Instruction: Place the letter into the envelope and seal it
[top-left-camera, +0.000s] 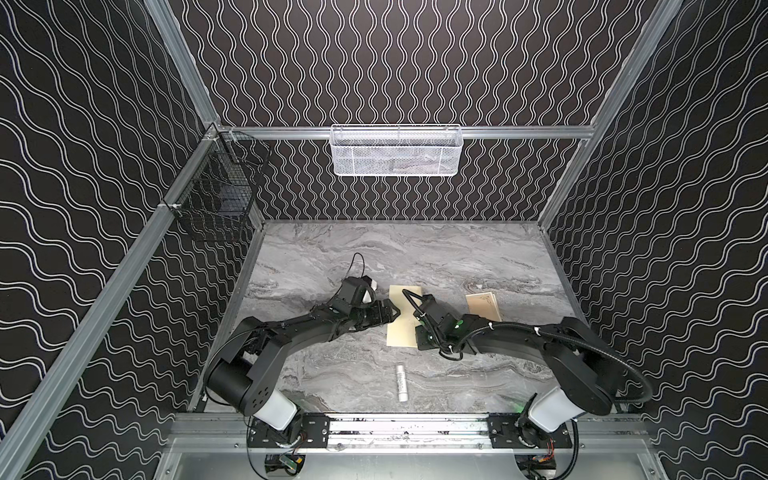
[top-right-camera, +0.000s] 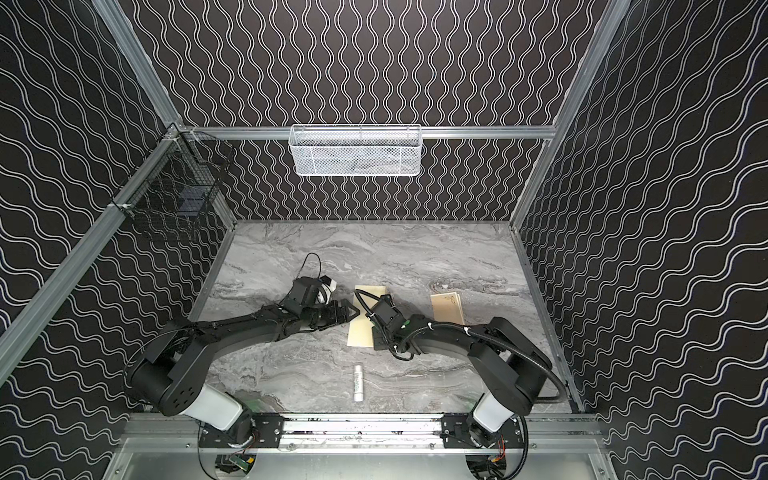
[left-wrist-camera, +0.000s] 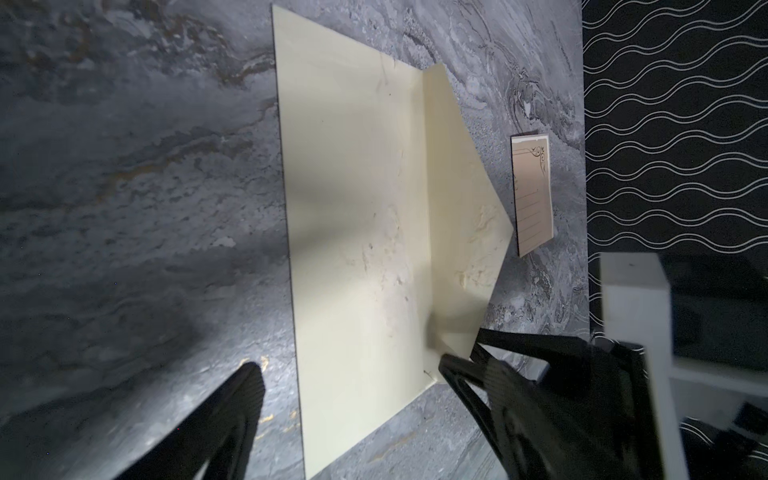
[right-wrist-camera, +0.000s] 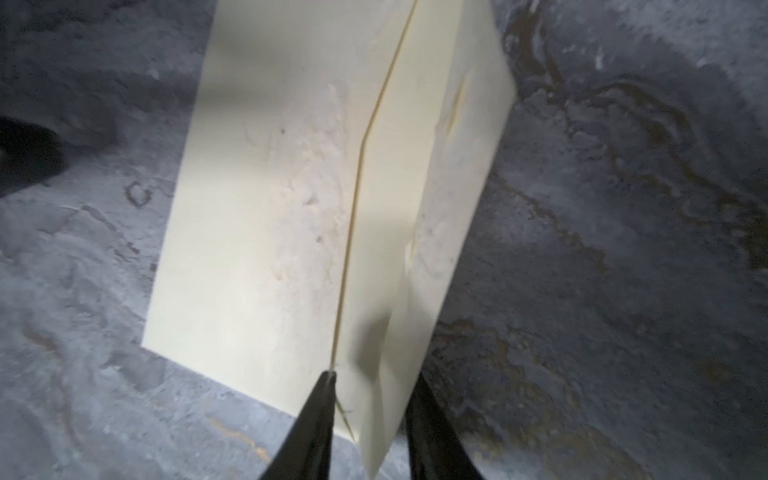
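Top views. The envelope (top-left-camera: 402, 332) lay lengthwise, near to far, about mid-table (top-left-camera: 457, 257), with both arms reaching in over it. The left gripper (top-left-camera: 394, 312) hung at its left edge, jaws spread wide and nothing between them. The right arm (top-left-camera: 511, 336) covered the envelope's right side with its wrist, hiding the claw beneath. The letter (top-left-camera: 484, 307) lay on bare table to the right and a little farther back, apart from the envelope and apparently folded. A white stick (top-left-camera: 402, 382) lay on the near side, well apart from everything and untouched.

Left wrist view. The flap (left-wrist-camera: 461, 199) was swung out to the right, its point aimed at the letter (left-wrist-camera: 534, 199) with a strip of table between them. No tan paper showed at the envelope's mouth. There were rough whitish patches on the flap and body, which I took for old glue.

Right wrist view. The right gripper (right-wrist-camera: 374, 376) sat at the flap's near end with its fingers parted. The flap's raised edge ran between them and touched one fingertip, with a clear gap on the other side. I judged it released rather than pinched.

Tally. Only the flap had been opened. The letter had yet to be fetched and slid in, and the flap had yet to be folded down and sealed.
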